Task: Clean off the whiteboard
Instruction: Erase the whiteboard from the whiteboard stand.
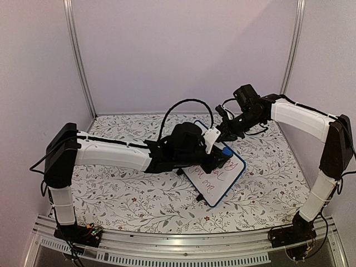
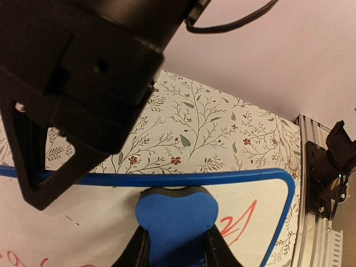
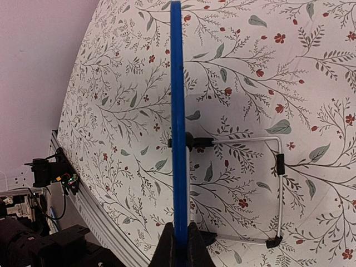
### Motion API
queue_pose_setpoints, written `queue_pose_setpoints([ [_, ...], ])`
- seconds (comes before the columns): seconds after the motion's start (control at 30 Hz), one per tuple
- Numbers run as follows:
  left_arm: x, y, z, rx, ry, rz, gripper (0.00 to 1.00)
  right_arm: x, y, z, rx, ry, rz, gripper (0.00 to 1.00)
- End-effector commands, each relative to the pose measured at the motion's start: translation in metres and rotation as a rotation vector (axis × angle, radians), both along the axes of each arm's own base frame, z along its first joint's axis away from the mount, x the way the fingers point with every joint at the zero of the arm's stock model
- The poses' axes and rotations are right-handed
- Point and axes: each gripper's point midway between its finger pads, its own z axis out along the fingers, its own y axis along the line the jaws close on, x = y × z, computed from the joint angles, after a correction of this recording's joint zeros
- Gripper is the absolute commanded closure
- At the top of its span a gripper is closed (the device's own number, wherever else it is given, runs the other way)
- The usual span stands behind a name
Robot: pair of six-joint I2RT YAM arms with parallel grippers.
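Note:
The whiteboard (image 1: 222,182), blue-framed with reddish handwriting (image 1: 208,178), stands tilted on the table just right of centre. My right gripper (image 1: 222,135) is shut on its far top edge. In the right wrist view the frame (image 3: 178,111) runs edge-on up from between my right gripper (image 3: 179,240). My left gripper (image 1: 220,158) is shut on a blue eraser block (image 1: 227,151). In the left wrist view the eraser (image 2: 175,217) is pressed on the white surface just under the frame (image 2: 233,178), with a red stroke (image 2: 240,222) to its right. Left gripper (image 2: 177,247).
The board's wire stand (image 3: 278,167) with black feet rests on the floral tablecloth (image 1: 128,194) behind the board. The right arm's black wrist (image 2: 83,83) looms close above the left camera. An aluminium rail (image 1: 183,245) runs along the near table edge.

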Motion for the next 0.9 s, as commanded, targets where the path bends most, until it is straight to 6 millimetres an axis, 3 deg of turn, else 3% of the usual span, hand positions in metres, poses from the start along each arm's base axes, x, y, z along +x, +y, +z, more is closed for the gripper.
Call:
queue_pose_setpoints([
  [0.0,0.017,0.014,-0.021,0.064,0.016,0.076,1.0,-0.015,0.009,-0.009,0.001,0.043,0.019,1.0],
  [0.5,0.01,0.035,-0.054,0.185,0.043,0.13,1.0,-0.016,0.009,-0.011,0.003,0.051,0.014,1.0],
  [0.73,0.004,0.037,-0.049,0.167,0.038,0.112,1.0,-0.015,0.009,-0.012,-0.001,0.051,0.013,1.0],
  [0.87,0.0,0.028,-0.035,0.134,0.009,0.08,1.0,-0.015,0.01,-0.013,0.0,0.053,0.014,1.0],
])
